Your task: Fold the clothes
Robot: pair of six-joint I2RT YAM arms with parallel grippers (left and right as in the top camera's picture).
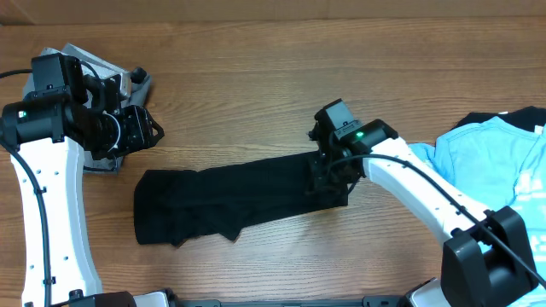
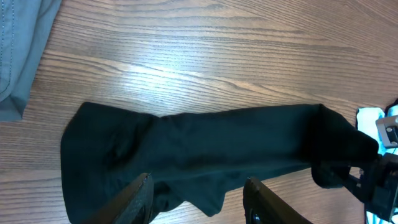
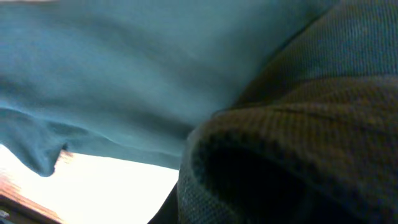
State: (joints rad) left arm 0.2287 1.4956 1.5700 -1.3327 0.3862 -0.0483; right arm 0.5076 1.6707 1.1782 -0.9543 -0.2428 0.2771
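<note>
A long black garment (image 1: 230, 200) lies flat across the middle of the wooden table as a folded strip. It also shows in the left wrist view (image 2: 205, 149). My right gripper (image 1: 331, 175) sits on its right end, where the cloth is bunched and lifted. In the right wrist view the dark fabric (image 3: 124, 74) fills most of the frame and hides the fingers. My left gripper (image 1: 141, 128) is open and empty, above the table past the garment's left end. Its fingers (image 2: 199, 183) frame the garment's near edge.
A grey folded garment (image 1: 136, 83) lies at the back left under the left arm, and it shows in the left wrist view (image 2: 18, 50). A light blue shirt (image 1: 486, 162) lies in a pile at the right edge.
</note>
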